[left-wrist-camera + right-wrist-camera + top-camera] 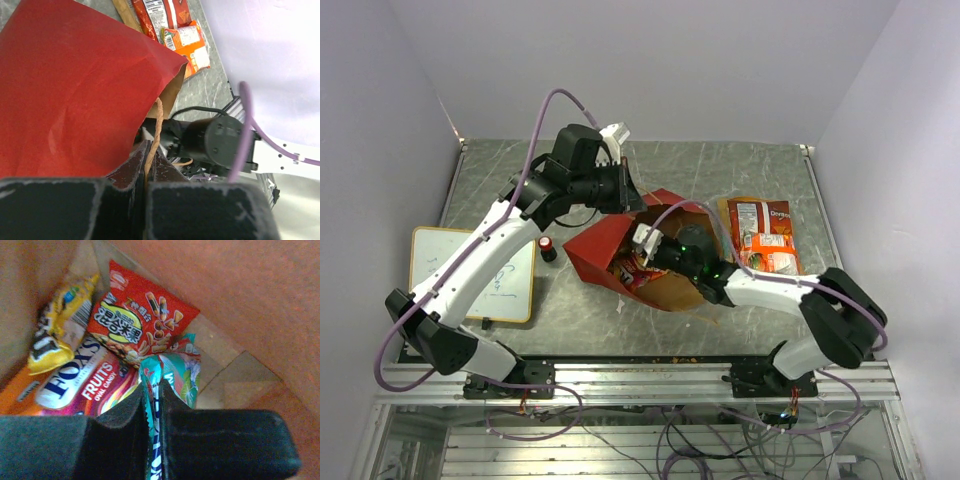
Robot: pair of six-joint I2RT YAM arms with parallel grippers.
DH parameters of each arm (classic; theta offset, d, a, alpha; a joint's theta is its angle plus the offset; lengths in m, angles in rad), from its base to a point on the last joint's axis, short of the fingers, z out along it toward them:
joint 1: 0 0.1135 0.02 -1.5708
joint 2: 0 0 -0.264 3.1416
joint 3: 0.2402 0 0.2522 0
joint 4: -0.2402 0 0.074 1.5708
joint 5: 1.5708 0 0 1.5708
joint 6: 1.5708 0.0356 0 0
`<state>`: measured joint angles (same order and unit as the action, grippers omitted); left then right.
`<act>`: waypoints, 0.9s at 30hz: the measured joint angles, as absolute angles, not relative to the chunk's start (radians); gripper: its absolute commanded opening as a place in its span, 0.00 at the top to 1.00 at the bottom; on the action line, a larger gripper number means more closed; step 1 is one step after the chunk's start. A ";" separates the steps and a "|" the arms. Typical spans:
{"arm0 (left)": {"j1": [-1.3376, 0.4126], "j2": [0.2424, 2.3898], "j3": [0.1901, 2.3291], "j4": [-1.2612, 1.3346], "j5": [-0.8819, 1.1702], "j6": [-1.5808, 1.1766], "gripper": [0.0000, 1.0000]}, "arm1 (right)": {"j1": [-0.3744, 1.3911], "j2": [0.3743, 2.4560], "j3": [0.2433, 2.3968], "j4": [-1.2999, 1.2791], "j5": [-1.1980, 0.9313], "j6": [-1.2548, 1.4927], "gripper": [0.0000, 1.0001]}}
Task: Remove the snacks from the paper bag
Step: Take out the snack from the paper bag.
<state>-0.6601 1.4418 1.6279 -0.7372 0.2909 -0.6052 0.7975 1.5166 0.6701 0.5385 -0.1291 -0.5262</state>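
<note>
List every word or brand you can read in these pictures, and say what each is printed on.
"FOX'S FRUITS OVAL CANDY": on the multicoloured packet.
"混合米果": on the red packet.
"Doritos": on the orange chip bag.
The lettering on the yellow packet and the teal packet, and the scribbles on the whiteboard, are not legible.

Bright even light, soft shadows, warm dim glow inside paper bag (250, 290), wrist foregrounds blurred

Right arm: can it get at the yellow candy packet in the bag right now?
Probably not yet: right tool is shut on the teal packet. Yellow candy packet lies uncovered beyond, so likely after unloading.
</note>
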 measured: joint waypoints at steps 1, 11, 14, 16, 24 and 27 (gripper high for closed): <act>-0.657 1.442 1.628 -0.736 0.291 -0.605 0.93 | 0.797 1.494 0.666 0.527 -0.142 -0.510 1.00; -0.579 1.530 1.637 -0.725 0.309 -0.601 0.93 | 0.798 1.149 0.616 0.298 -0.215 -0.306 1.00; -0.559 1.563 1.653 -0.726 0.326 -0.597 0.93 | 0.798 1.037 0.644 0.175 -0.201 -0.243 1.00; -0.545 1.573 1.656 -0.725 0.340 -0.595 0.93 | 0.798 0.976 0.696 0.071 -0.186 -0.205 1.00; -0.483 1.576 1.656 -0.723 0.362 -0.609 0.93 | 0.798 0.828 1.048 -0.326 -0.171 -0.229 1.00; -0.476 1.578 1.656 -0.724 0.364 -0.609 0.93 | 0.798 0.799 1.172 -0.431 -0.134 -0.317 1.00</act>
